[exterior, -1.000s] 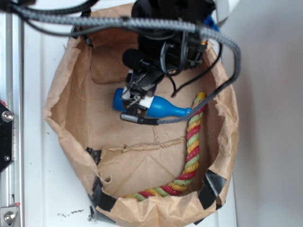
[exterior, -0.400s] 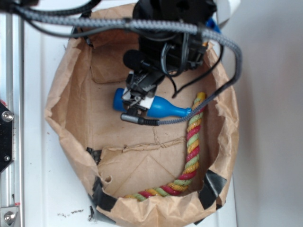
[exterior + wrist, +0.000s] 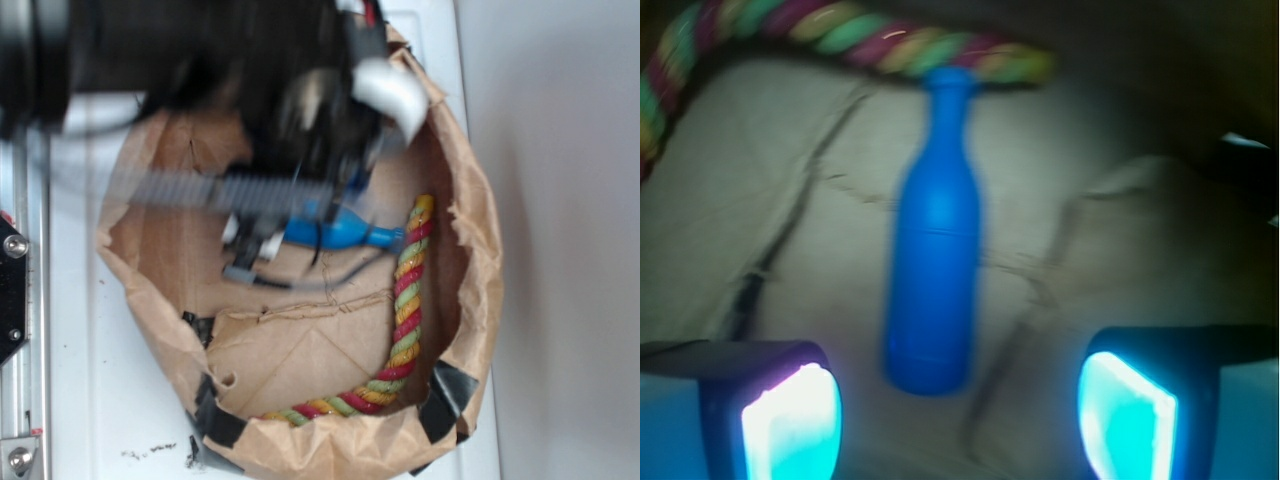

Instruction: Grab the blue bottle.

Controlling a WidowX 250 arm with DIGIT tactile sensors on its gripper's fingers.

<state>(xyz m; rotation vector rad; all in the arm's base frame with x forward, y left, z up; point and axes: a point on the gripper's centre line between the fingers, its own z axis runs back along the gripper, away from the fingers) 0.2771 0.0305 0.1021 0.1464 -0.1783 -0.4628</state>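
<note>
While the blue bottle (image 3: 935,270) lies on its side on the creased floor of the brown paper bag (image 3: 150,265), its neck touches or nearly touches the red-yellow-green rope (image 3: 840,30), which curves along the bag's wall beyond the bottle. In the wrist view the hand (image 3: 960,415) stands wide open and holds nothing; its two glowing pads (image 3: 790,425) sit on either side of the bottle's base, well clear of it. In the exterior view the arm is a dark blur over the bottle, hiding the base end and leaving part of the body and the neck showing.

To grip well, I judge the hand should come down until the pads flank the thick cylindrical body, not the thin neck, centred so both pads meet it together. Closing squarely across the bottle should stop the smooth plastic from rolling or squirting out, and keep the rope out of the grip.

No brand, label or writing can be read on the bottle or bag.
</note>
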